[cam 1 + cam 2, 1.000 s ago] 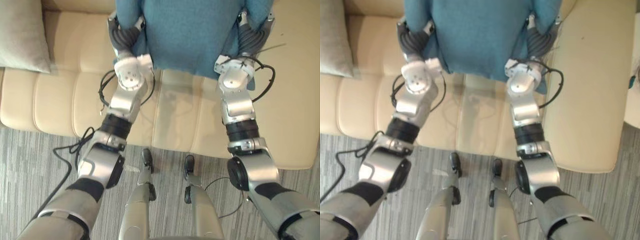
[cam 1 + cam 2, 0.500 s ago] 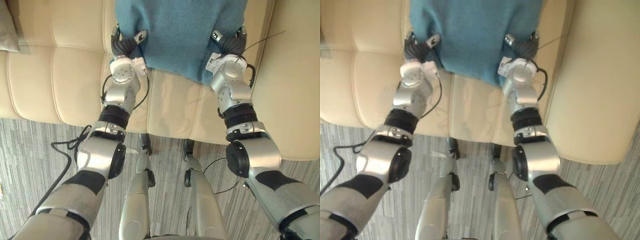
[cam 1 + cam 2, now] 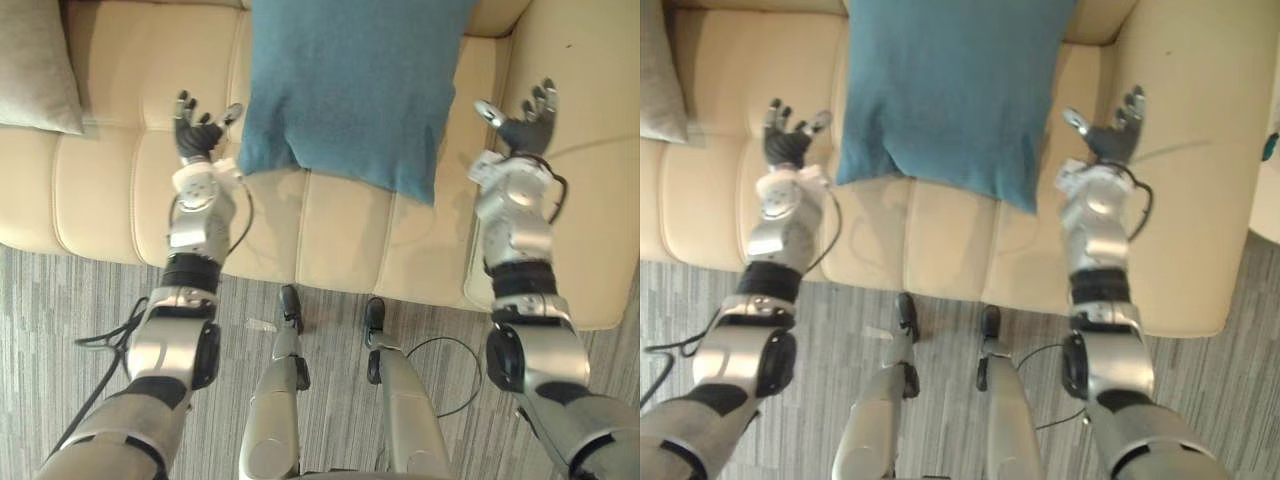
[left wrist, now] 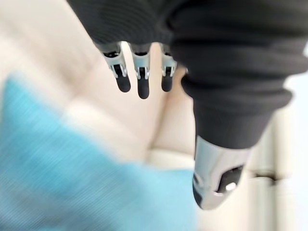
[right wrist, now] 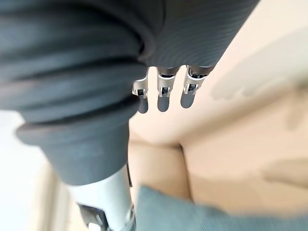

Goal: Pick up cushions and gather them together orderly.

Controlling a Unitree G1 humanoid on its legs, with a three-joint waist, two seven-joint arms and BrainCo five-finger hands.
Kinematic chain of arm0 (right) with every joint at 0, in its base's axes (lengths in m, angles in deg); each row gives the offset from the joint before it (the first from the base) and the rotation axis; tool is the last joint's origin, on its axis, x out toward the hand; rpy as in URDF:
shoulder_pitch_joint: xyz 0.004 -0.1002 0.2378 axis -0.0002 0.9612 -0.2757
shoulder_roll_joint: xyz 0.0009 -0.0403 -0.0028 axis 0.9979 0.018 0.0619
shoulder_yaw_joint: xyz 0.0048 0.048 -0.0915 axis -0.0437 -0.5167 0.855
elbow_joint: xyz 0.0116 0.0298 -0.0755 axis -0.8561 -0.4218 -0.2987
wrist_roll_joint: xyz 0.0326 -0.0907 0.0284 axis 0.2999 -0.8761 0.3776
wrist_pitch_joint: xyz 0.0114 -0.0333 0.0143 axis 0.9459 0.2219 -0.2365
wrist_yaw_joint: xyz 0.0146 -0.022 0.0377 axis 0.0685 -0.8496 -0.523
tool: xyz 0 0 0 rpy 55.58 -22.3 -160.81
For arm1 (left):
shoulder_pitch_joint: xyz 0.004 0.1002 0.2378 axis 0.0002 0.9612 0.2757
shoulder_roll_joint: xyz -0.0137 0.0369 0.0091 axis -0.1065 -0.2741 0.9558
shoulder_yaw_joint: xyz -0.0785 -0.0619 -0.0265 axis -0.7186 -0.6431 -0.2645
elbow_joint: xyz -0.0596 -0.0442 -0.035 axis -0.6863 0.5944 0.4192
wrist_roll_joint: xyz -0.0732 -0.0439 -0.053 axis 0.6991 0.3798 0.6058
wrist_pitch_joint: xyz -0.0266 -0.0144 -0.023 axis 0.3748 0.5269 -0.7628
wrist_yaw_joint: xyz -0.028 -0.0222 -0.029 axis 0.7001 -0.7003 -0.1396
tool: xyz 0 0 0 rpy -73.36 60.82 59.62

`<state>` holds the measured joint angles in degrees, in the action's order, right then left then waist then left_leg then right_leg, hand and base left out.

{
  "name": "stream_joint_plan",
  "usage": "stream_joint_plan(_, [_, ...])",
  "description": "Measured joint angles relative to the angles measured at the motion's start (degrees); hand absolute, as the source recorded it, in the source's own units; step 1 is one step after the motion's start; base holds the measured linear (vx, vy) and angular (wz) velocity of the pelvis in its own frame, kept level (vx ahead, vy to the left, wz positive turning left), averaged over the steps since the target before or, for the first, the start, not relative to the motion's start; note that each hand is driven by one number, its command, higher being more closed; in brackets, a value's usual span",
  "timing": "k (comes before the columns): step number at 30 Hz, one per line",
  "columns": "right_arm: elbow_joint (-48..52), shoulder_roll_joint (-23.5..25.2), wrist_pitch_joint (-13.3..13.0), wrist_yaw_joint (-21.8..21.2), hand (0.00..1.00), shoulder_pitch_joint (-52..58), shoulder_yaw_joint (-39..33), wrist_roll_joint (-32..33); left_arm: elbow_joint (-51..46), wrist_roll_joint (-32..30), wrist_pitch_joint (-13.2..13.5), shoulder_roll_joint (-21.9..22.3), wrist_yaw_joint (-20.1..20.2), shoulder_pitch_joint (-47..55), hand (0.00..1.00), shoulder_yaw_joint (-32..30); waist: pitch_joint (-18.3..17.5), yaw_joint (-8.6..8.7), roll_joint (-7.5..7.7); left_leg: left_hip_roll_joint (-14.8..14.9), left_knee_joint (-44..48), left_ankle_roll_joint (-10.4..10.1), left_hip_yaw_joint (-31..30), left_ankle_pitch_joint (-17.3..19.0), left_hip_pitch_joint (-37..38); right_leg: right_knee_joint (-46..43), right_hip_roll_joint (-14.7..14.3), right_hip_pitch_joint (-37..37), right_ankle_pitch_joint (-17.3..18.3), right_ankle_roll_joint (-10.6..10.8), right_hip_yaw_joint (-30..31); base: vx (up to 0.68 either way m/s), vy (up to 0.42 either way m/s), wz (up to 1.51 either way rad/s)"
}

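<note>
Left eye view: left hand (image 3: 196, 134), right hand (image 3: 524, 128) spread; blue cushion (image 3: 350, 85) between, on sofa (image 3: 105, 195).

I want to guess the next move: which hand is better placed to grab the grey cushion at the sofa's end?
Probably the left hand. It is open, on the grey cushion's side of the sofa. The right hand, also open, sits beyond the blue cushion, farther away.
</note>
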<state>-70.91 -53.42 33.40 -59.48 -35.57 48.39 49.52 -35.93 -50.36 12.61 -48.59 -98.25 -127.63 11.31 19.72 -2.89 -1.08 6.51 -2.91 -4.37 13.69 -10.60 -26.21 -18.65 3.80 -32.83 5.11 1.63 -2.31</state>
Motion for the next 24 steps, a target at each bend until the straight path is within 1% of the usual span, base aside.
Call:
stream_joint_plan(2, [5.6, 1.0, -0.1, -1.7, 0.00, 10.5, 0.0, -0.2, -5.9, 0.0, 0.1, 1.5, 0.3, 10.2, 0.00, -0.1, -0.2, -0.10, 0.25, 0.0, 0.1, 0.2, 0.0, 0.6, 3.8, 0.2, 0.0, 3.9, 0.6, 0.1, -0.3, -0.01, -0.034, -0.01])
stream_joint_plan(3, [6.6, 1.6, -0.1, -1.9, 0.00, 12.4, 0.0, -0.2, -6.9, 0.0, 0.1, 2.1, 0.4, 12.2, 0.00, -0.1, -0.3, -0.13, 0.41, 0.0, 0.0, 0.1, 0.0, 0.8, 4.6, 0.3, 0.0, 4.7, 0.7, 0.1, -0.3, 0.00, 0.000, 0.00])
stream_joint_plan(4, [9.2, 4.0, -0.3, -2.5, 0.00, 17.8, 0.0, -0.3, -9.2, 0.0, 0.2, 4.2, 1.0, 17.9, 0.00, -0.2, -1.1, -0.19, 1.00, 0.0, 0.1, -0.1, 0.0, 1.3, 6.2, 0.9, 0.0, 6.5, 0.9, 0.3, -0.3, 0.05, -0.018, -0.04])
stream_joint_plan(5, [9.8, 6.6, -0.6, -3.9, 0.00, 22.1, 0.2, -0.5, -10.3, 0.0, 0.1, 6.5, 1.5, 22.8, 0.00, 0.0, -2.3, -0.21, 1.71, 0.0, 0.0, -0.2, 0.0, 1.7, 7.4, 1.5, -0.1, 7.8, 1.1, 0.3, -0.3, 0.06, -0.016, -0.02])
stream_joint_plan(8, [9.6, 10.9, -0.5, -6.3, 0.00, 30.3, 0.5, -2.9, -10.3, -0.1, -0.1, 10.9, 3.1, 30.8, 0.00, 1.7, -5.0, -0.29, 2.69, 0.0, 0.0, -0.1, 0.0, 2.5, 9.4, 3.0, -0.1, 10.5, 1.3, 0.4, -0.6, 0.11, -0.004, 0.03])
stream_joint_plan(9, [8.6, 14.0, -0.5, -7.8, 0.00, 35.2, 0.6, -4.9, -10.3, -1.0, -0.5, 13.1, 4.6, 36.1, 0.00, 2.9, -6.6, -0.30, 3.26, 0.0, 0.0, -0.2, 0.0, 3.2, 11.2, 4.1, -0.1, 13.0, 1.2, 0.4, -0.6, 0.18, 0.011, 0.01])
stream_joint_plan(10, [7.3, 16.3, -0.5, -9.0, 0.00, 38.7, 0.6, -6.0, -10.0, -3.2, -1.1, 14.7, 5.9, 39.9, 0.00, 3.4, -7.8, -0.36, 3.56, -0.1, 0.0, -0.2, 0.0, 3.8, 12.8, 5.4, -0.1, 15.2, 1.2, 0.5, -0.7, 0.15, 0.010, 0.00])
stream_joint_plan(11, [6.0, 17.1, -0.4, -9.4, 0.00, 40.0, 0.6, -7.2, -9.5, -4.3, -1.2, 15.3, 6.5, 41.3, 0.00, 3.4, -8.5, -0.38, 3.60, -0.1, 0.0, -0.3, 0.0, 4.0, 13.4, 5.9, 0.0, 16.1, 1.1, 0.6, -0.8, 0.13, 0.017, 0.02])
stream_joint_plan(13, [-1.4, 19.9, 0.0, -11.0, 0.00, 44.2, 0.6, -9.3, -3.0, -6.8, -2.4, 17.3, 9.0, 45.1, 0.00, 2.2, -12.0, -0.37, 3.51, -0.3, 0.0, -0.3, 0.0, 5.1, 15.9, 8.1, 0.1, 19.8, 1.0, 0.8, -0.9, 0.14, 0.018, 0.01])
stream_joint_plan(14, [-3.1, 20.3, 0.1, -11.3, 0.00, 44.7, 0.5, -9.3, -1.4, -7.3, -2.6, 17.6, 9.4, 45.5, 0.00, 1.7, -12.5, -0.37, 3.47, -0.3, 0.0, -0.3, 0.0, 5.3, 16.6, 8.5, 0.1, 20.6, 1.0, 0.8, -0.9, 0.09, 0.013, 0.00])
stream_joint_plan(15, [-8.2, 21.6, 0.5, -12.0, 0.00, 45.6, 0.2, -9.8, 4.2, -9.4, -3.0, 18.6, 10.6, 46.3, 0.00, -0.1, -14.0, -0.38, 3.20, -0.3, 0.0, -0.5, 0.0, 5.8, 18.1, 9.4, 0.1, 22.4, 0.9, 0.9, -1.0, 0.06, 0.011, -0.01])
stream_joint_plan(16, [-10.7, 22.2, 0.7, -12.4, 0.00, 45.7, -0.2, -9.8, 6.9, -10.6, -3.5, 18.9, 11.2, 46.6, 0.00, -1.3, -14.6, -0.37, 3.04, -0.3, 0.0, -0.5, 0.0, 6.0, 18.8, 10.0, 0.1, 23.3, 0.9, 0.9, -1.0, 0.04, 0.010, -0.01])
stream_joint_plan(18, [-14.9, 23.0, 1.1, -12.9, 0.00, 46.1, -1.0, -9.8, 12.0, -13.1, -4.3, 19.8, 11.6, 46.9, 0.00, -3.0, -15.8, -0.39, 2.65, -0.3, -0.5, -0.6, 0.1, 6.2, 20.4, 10.9, 0.1, 24.7, 0.9, 1.0, -1.1, 0.00, 0.000, 0.00])
stream_joint_plan(19, [-18.0, 23.6, 1.1, -13.0, 0.00, 46.3, -2.0, -9.7, 16.0, -14.4, -4.8, 20.1, 11.7, 47.2, 0.00, -3.9, -17.2, -0.39, 2.32, -0.4, -1.0, -0.6, 0.1, 6.2, 21.3, 11.3, 0.1, 25.4, 0.9, 1.0, -1.1, 0.00, 0.000, 0.00])
stream_joint_plan(22, [-23.3, 24.5, 1.2, -13.4, 0.00, 46.2, -4.2, -9.1, 21.6, -17.1, -5.4, 20.9, 12.5, 47.9, 0.00, -5.9, -18.8, -0.40, 1.70, -0.5, -2.8, -0.7, 0.4, 6.2, 23.8, 12.7, -0.1, 27.6, 0.8, 1.2, -0.9, 0.03, 0.009, -0.04])
stream_joint_plan(24, [-25.5, 24.6, 1.5, -13.6, 0.00, 46.2, -4.8, -8.9, 23.9, -18.4, -5.6, 21.3, 12.5, 47.9, 0.00, -7.3, -19.0, -0.44, 1.63, -0.6, -3.0, -0.8, 0.6, 6.3, 25.0, 13.1, 0.0, 28.9, 0.7, 1.3, -0.8, 0.04, 0.021, -0.06])
